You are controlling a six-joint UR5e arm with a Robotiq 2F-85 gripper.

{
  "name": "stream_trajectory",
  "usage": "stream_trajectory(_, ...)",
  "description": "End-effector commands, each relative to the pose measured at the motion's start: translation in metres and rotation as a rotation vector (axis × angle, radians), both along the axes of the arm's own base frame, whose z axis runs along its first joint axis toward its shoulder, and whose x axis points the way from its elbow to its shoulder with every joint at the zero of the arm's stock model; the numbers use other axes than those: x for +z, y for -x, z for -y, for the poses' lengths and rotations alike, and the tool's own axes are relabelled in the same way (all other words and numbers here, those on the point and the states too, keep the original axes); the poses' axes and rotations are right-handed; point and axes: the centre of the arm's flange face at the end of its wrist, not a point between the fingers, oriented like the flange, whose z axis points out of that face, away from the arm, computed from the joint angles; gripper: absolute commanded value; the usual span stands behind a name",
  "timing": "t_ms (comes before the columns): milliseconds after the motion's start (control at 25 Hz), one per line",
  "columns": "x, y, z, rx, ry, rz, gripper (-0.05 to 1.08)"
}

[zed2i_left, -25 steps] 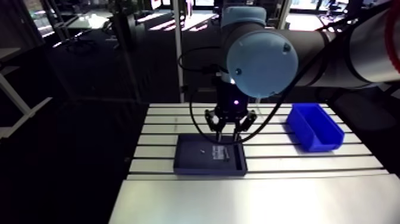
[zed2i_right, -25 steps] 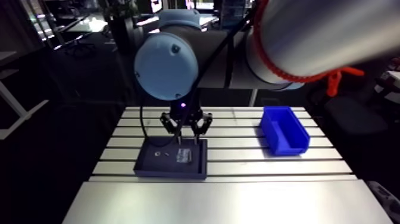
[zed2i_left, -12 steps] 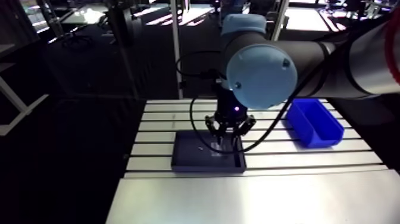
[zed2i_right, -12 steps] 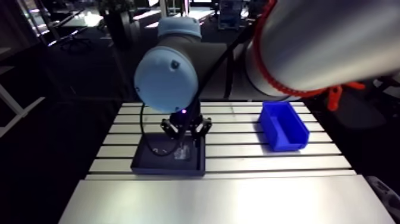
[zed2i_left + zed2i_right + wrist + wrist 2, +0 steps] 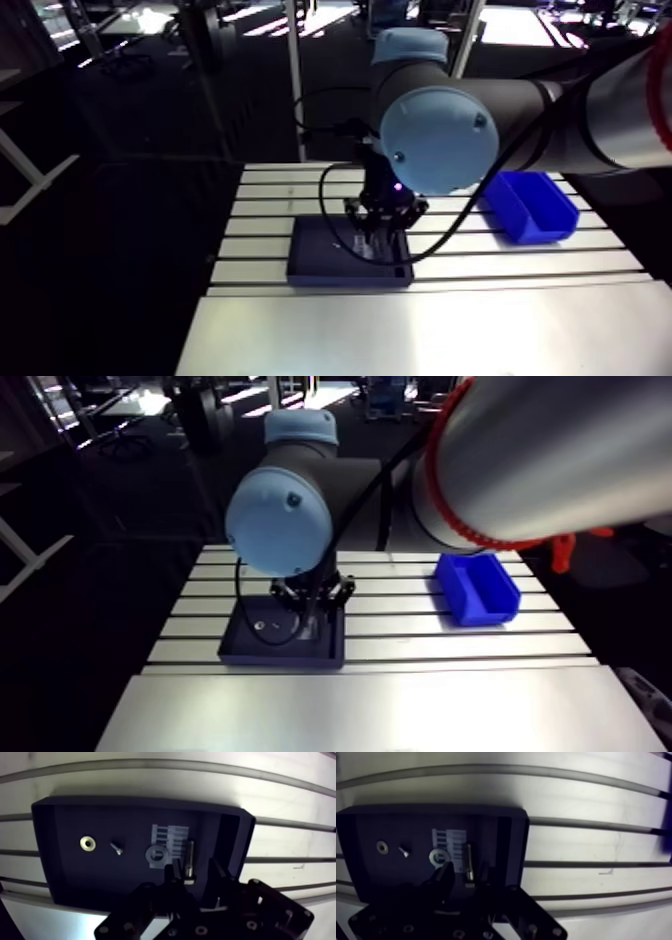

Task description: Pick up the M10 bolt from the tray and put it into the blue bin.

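Tray, dark and shallow, lies under the gripper, whose fingers stand apart on either side of the M10 bolt, not clamping it. Beside the bolt, away from the tray's near wall, lie a washer, a small screw and a brass-coloured ring. The blue bin sits well apart on the slotted table.

The bench has a silver metal top. Long dark slots run across it from side to side, one after another. Near the front the slots stop, and there is a flat, smooth plate. Light makes this plate shine white and bright. Beside the bench the floor is very dark, almost black. Far back the room is dim too, but some bright patches of light show there.
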Motion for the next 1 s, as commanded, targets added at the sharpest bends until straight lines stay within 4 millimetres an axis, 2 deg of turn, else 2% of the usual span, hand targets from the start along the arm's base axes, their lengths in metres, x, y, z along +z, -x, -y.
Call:
stream_trajectory(40,-0.0068,-0.0025,-0.0025,-0.004,0.003,0.015,0.58)
stream_trajectory(1000,-0.0168,-0.0035,-0.0024,-0.004,0.002,0.0,0.61)
